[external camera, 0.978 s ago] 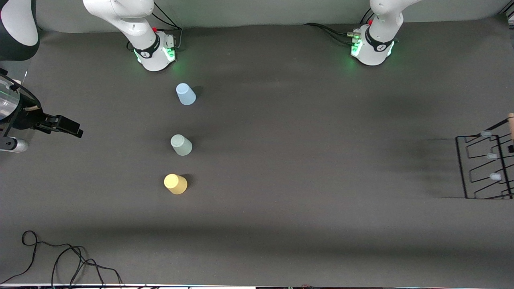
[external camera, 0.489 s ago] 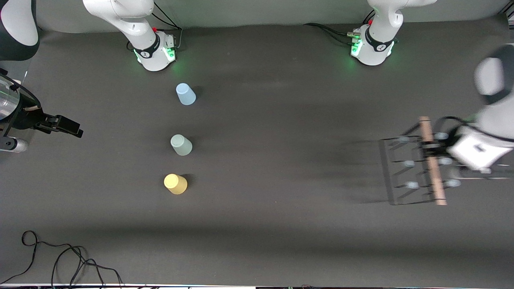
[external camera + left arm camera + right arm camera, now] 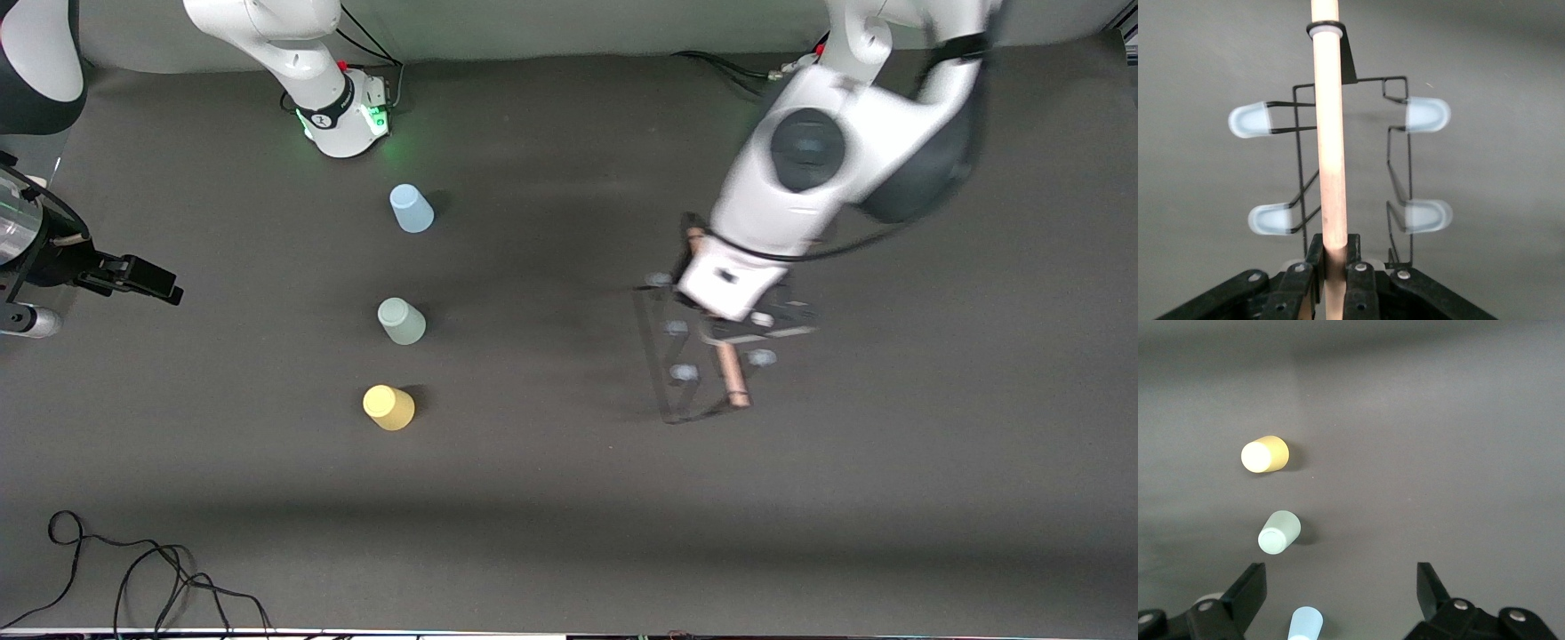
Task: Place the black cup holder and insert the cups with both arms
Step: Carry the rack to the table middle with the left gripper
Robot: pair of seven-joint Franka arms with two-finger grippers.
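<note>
My left gripper [image 3: 722, 331] is shut on the wooden rod [image 3: 1329, 140] of the black cup holder [image 3: 733, 382] and holds it up over the middle of the table. Its pale blue-tipped pegs [image 3: 1427, 114] stick out on both sides of the rod. The left gripper [image 3: 1336, 259] clamps the rod near its middle. The light blue cup [image 3: 411, 209], pale green cup [image 3: 402, 321] and yellow cup [image 3: 388, 407] stand upside down in a row toward the right arm's end. My right gripper [image 3: 133, 277] is open and waits near that end's edge. Its wrist view shows the gripper [image 3: 1341, 590] over the yellow [image 3: 1265, 454], green [image 3: 1279, 532] and blue [image 3: 1305, 623] cups.
A dark grey mat [image 3: 551, 498] covers the table. A loose black cable [image 3: 133, 569] lies at the near corner by the right arm's end. The right arm's green-lit base [image 3: 342, 111] stands beside the blue cup, farther from the camera.
My left arm has swung the cup holder from the left arm's end of the table in to its middle. The right arm and the three cups have not moved.
</note>
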